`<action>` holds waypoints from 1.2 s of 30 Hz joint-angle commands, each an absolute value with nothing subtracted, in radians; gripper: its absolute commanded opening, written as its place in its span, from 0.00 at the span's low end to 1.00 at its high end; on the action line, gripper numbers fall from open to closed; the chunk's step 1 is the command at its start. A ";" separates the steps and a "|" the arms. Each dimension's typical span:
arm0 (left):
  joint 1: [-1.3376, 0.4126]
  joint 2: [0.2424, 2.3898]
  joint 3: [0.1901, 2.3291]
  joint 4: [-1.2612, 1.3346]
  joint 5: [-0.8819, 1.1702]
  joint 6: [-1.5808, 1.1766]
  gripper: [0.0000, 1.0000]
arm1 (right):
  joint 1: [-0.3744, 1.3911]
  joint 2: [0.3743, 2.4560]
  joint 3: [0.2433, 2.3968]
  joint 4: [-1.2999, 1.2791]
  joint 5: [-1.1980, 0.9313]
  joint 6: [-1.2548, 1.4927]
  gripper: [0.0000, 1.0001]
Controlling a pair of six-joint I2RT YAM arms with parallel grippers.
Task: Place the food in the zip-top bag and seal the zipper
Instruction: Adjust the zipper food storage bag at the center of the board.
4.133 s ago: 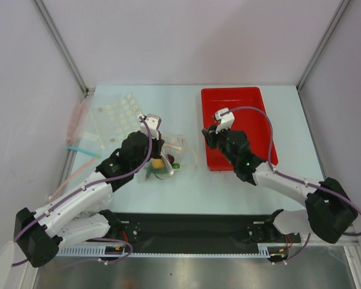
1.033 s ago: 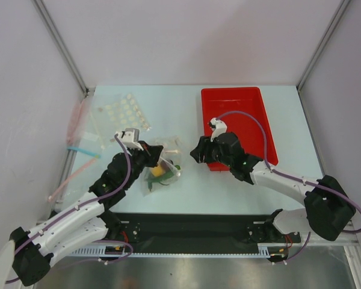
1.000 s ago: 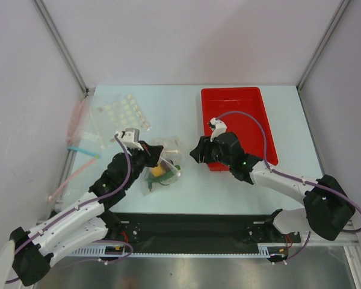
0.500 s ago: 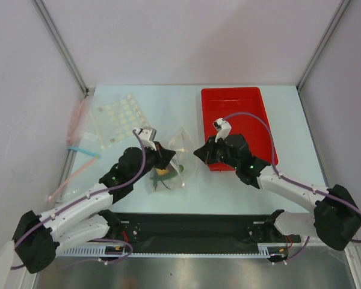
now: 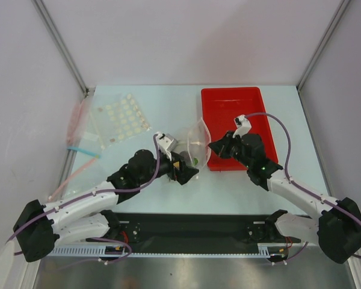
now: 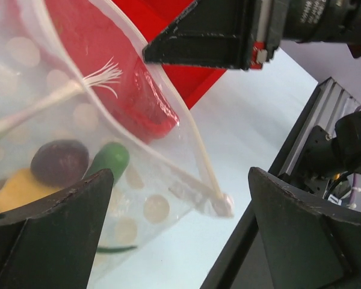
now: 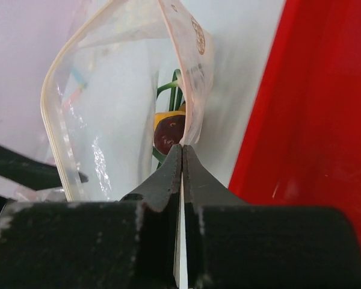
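While your right gripper [image 7: 182, 152] pinches the rim of the zip-top bag [image 7: 108, 108] and your left gripper [image 6: 180, 176] gapes open beside it, the food [image 6: 59, 161] inside could spill if that unsealed mouth tips.

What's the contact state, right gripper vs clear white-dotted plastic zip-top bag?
Touching. Right wrist view: the clear white-dotted plastic zip-top bag has its rim pinched in the shut right gripper.

Dotted bag [image 6: 150, 208] (mouth gaping), food [image 6: 59, 161] inside
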State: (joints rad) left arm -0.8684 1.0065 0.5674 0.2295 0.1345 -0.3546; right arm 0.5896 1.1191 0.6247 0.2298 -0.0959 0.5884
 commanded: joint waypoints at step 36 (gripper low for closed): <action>-1.290 1.293 0.611 0.496 -0.512 0.253 0.24 | 0.437 1.026 0.540 0.322 -0.189 0.753 0.00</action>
